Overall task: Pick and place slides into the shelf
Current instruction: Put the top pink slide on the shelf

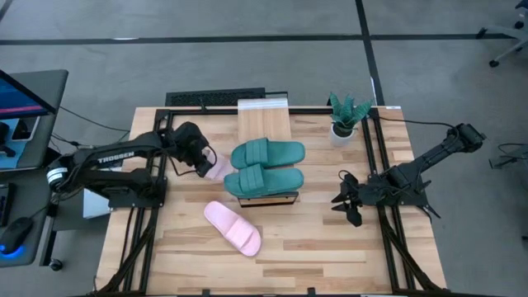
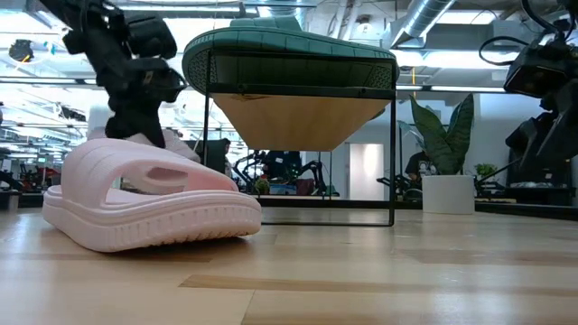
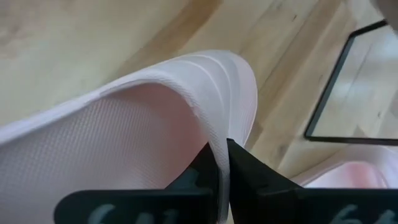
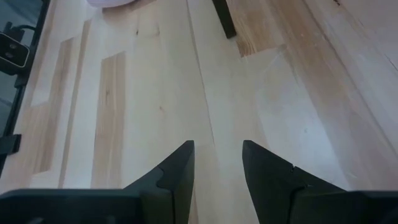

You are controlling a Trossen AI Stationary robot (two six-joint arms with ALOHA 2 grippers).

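Two dark teal slides (image 1: 266,165) lie side by side on the shelf's plank top (image 1: 262,115); one shows in the low view (image 2: 289,54). One pink slide (image 1: 233,228) lies sole-down on the table near the front (image 2: 144,203). My left gripper (image 1: 204,159) is just left of the shelf and is shut on the second pink slide (image 1: 219,170), which fills the left wrist view (image 3: 124,130). My right gripper (image 1: 350,200) waits open, to the right of the shelf, over bare table (image 4: 217,165). My left gripper pinches a thin curved edge of the pink slide (image 3: 221,158) between its two fingers (image 3: 245,174). One finger sits on the textured inner face, the other on the ribbed outer side. The slide sticks out beyond the fingers toward the shelf; whether it touches the table cannot be told.
The shelf's thin black frame (image 1: 268,198) stands close to the right of the held slide (image 3: 329,93). A potted plant (image 1: 344,122) stands at the table's far right. Black rails run along the table's edges (image 1: 388,231). Open wood lies in front of the shelf.
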